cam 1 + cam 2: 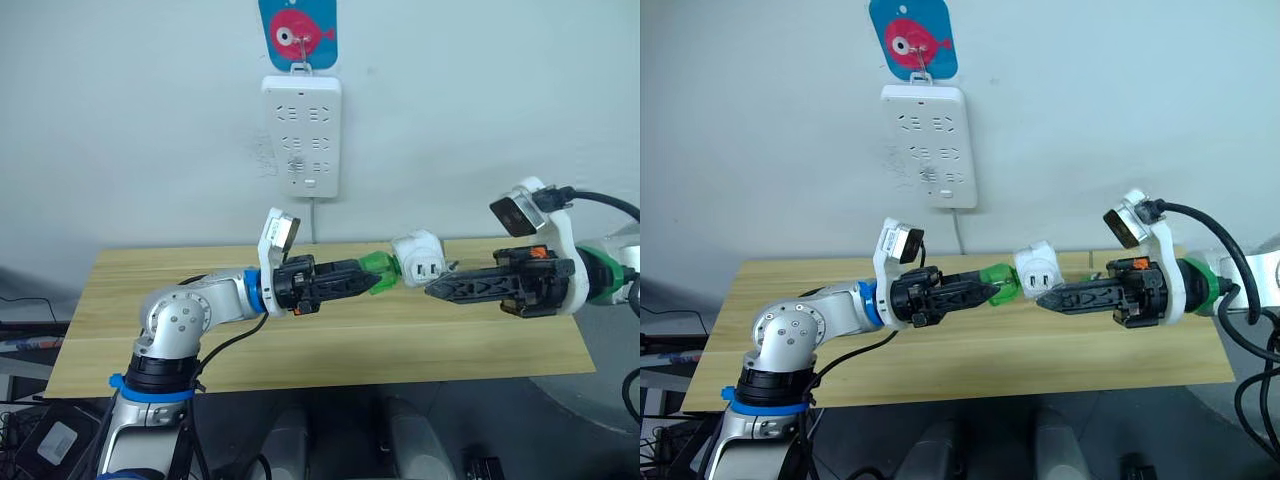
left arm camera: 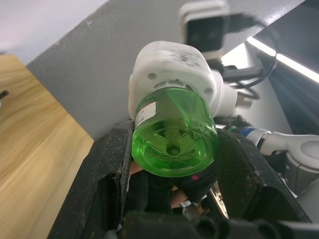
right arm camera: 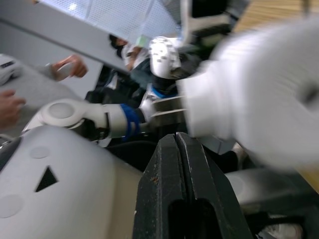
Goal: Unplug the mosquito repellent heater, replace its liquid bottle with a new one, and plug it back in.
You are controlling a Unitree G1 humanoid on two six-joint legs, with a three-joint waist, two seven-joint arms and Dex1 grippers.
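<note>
The white mosquito repellent heater (image 1: 415, 255) hangs in the air above the table, off the power strip, its plug pins facing me. Its liquid bottle (image 1: 380, 268), translucent green, is still seated in the heater (image 2: 169, 64), and the neck is hidden inside the body. My left gripper (image 1: 372, 278) is shut on the bottle (image 2: 174, 134), one finger on each side. My right gripper (image 1: 432, 290) is shut with nothing between its fingers (image 3: 177, 164); its tip lies just below the heater's plug side. The new one stands on the table, mostly hidden behind my right gripper.
A white power strip (image 1: 301, 135) hangs on the wall under a blue tag with a red fish (image 1: 298, 35). The wooden table (image 1: 300, 340) lies beneath both arms. A person's hands (image 3: 65, 67) show in the right wrist view.
</note>
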